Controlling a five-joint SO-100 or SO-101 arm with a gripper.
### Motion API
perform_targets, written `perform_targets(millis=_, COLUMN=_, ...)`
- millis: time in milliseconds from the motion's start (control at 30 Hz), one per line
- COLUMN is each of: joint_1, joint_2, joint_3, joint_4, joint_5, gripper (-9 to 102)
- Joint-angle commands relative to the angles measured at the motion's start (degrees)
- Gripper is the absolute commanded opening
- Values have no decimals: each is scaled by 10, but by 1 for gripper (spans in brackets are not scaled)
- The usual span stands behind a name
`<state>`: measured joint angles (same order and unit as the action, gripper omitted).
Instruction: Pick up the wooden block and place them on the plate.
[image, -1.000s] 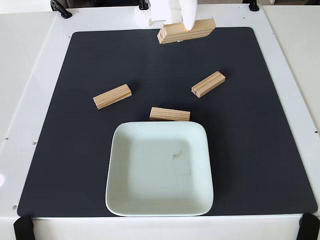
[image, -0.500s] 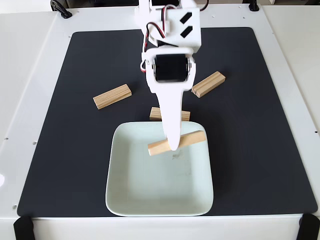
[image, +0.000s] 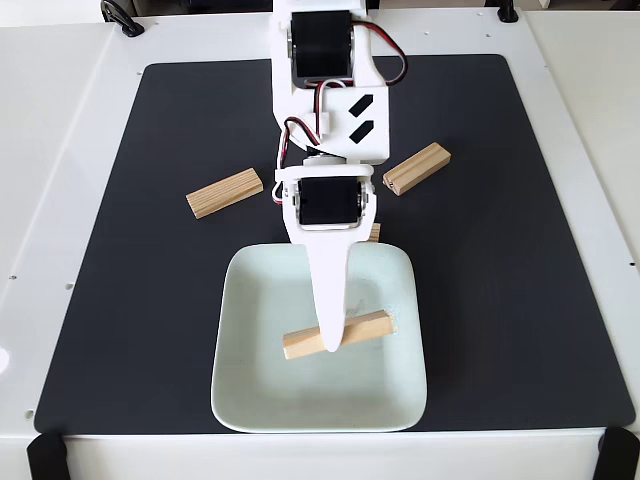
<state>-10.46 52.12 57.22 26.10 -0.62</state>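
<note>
My white gripper (image: 331, 338) reaches down from the top over the pale mint plate (image: 250, 390) and is shut on a wooden block (image: 366, 328), held crosswise over the plate's middle. Whether the block touches the plate I cannot tell. Another wooden block (image: 224, 192) lies on the black mat to the left of the arm. One more (image: 417, 167) lies to the right. A further block (image: 375, 232) peeks out behind the arm at the plate's far rim, mostly hidden.
A black mat (image: 520, 300) covers most of the white table (image: 50, 200). Black clamps (image: 45, 455) sit at the near corners. The arm's body (image: 325, 90) stands over the mat's upper middle.
The gripper carried the block from the mat's far edge down over the plate, and in the last half second moved it from the plate's far rim toward its centre.
</note>
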Motion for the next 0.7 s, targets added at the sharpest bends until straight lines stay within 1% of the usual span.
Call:
perform_targets(millis=0, joint_1=4, joint_2=11, joint_3=-33, joint_4=-11, joint_5=4, gripper=-1)
perform_targets(millis=133, joint_1=5, joint_2=11, joint_3=-33, joint_4=-12, joint_5=7, gripper=-1)
perform_targets(millis=233, joint_1=14, joint_2=11, joint_3=-37, joint_4=-18, joint_5=36, gripper=-1)
perform_targets(millis=500, joint_1=28, joint_2=-58, joint_3=-136, joint_4=-11, joint_5=47, gripper=-1)
perform_targets(millis=667, joint_1=31, joint_2=-73, joint_3=-152, joint_4=-11, joint_5=47, gripper=-1)
